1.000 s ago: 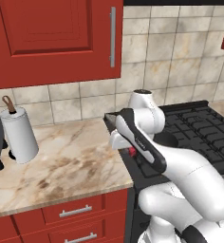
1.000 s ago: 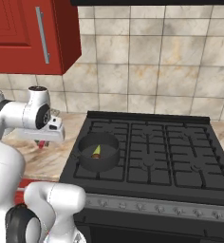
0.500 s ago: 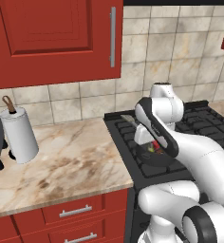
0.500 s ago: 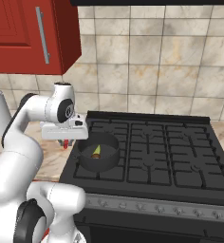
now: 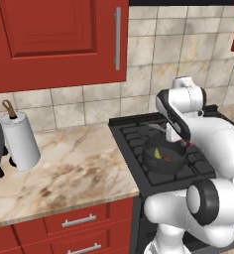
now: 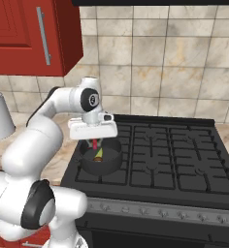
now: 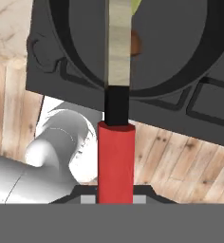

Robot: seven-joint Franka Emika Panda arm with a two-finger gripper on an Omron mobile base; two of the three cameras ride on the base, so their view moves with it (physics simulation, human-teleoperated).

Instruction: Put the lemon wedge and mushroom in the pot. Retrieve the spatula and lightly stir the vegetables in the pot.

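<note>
Where a second ago over counter edge, hand [image 6: 94, 141] now above pot [image 6: 101, 161], clamped on spatula [image 7: 116, 142]; lemon wedge [image 6: 99, 154] inside; ready to stir.

A home kitchen: red wall cabinets [image 5: 54, 39] with bar handles above a beige tiled backsplash [image 6: 184, 63], a marble-patterned counter [image 5: 64, 173] over red drawers [image 5: 74, 223], a black gas stove [image 6: 170, 160], and a paper towel roll [image 5: 20, 141] standing on the counter.
</note>
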